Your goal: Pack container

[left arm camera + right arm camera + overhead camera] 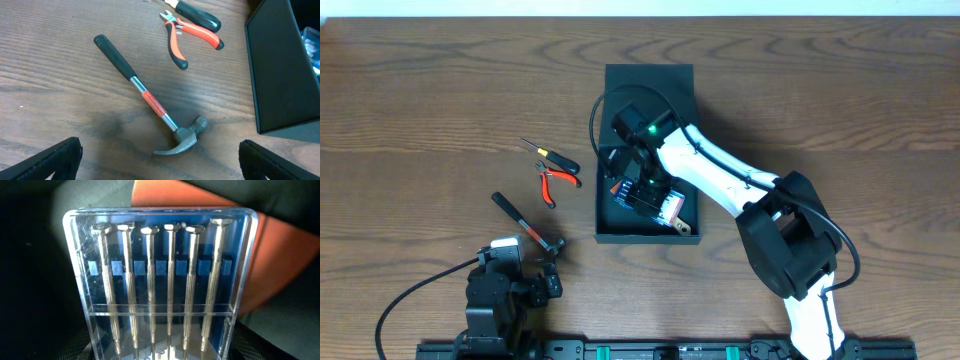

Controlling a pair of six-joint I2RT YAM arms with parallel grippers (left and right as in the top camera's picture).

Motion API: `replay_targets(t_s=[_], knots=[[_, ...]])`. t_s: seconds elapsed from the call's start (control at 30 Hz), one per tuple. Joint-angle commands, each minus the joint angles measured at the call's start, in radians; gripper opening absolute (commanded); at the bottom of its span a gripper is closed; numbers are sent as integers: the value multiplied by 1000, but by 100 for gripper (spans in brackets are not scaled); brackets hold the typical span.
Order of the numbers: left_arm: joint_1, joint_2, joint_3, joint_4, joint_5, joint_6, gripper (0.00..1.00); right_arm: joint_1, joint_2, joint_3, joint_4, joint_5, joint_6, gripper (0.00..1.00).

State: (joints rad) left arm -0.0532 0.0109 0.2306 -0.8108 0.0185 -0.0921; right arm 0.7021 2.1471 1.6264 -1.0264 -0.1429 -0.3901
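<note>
Nearest, the left gripper (pixel 160 157) hangs spread at 6 o'clock of the hammer (pixel 150 102); pliers (pixel 187 35) lie at its 1 o'clock. Farther, at 2 o'clock, the container (pixel 620 228) sits open, the right gripper (pixel 160 347) inside pinching a clear screwdriver case (pixel 160 280)

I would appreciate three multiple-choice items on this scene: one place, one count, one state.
1. Where does the hammer lie? A: on the table, left of the container. B: inside the container. C: on its lid.
2. How many screwdrivers fill the clear case? A: four. B: eight. C: six.
3. How are the jaws of the left gripper set? A: shut on the hammer. B: open. C: shut on the case.
Answers: A, it lies on bare wood; C, six shafts show; B, the jaws stand apart, empty.
</note>
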Motion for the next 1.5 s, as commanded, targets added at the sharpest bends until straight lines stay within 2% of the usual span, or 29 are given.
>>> replay_targets(t_s=[0.0, 0.07, 0.17, 0.27, 0.53, 0.87, 1.03, 1.2, 1.47], knots=[[3, -6, -29, -43, -12, 13, 99, 7, 2, -35, 23, -19, 8, 70], [3, -6, -29, -43, -12, 13, 99, 7, 2, -38, 24, -19, 9, 82], [3, -6, -29, -43, -12, 13, 99, 7, 2, -37, 29, -19, 9, 88], [3, -6, -29, -43, -12, 13, 98, 7, 2, -24, 27, -18, 9, 99], [3, -6, -29, -43, -12, 13, 99, 7, -81, 71, -51, -18, 10, 99], [3, -6, -29, -43, -12, 13, 98, -13, -409, 110, -79, 42, 69, 99], [3, -6, -29, -43, -12, 13, 99, -40, -591, 95, -151, 42, 115, 99], [3, -6, -29, -43, -12, 13, 99, -65, -816, -21, -155, 67, 150, 99], [3, -6, -29, -43, -12, 13, 98, -67, -1229, -339, -56, 181, 262, 99]])
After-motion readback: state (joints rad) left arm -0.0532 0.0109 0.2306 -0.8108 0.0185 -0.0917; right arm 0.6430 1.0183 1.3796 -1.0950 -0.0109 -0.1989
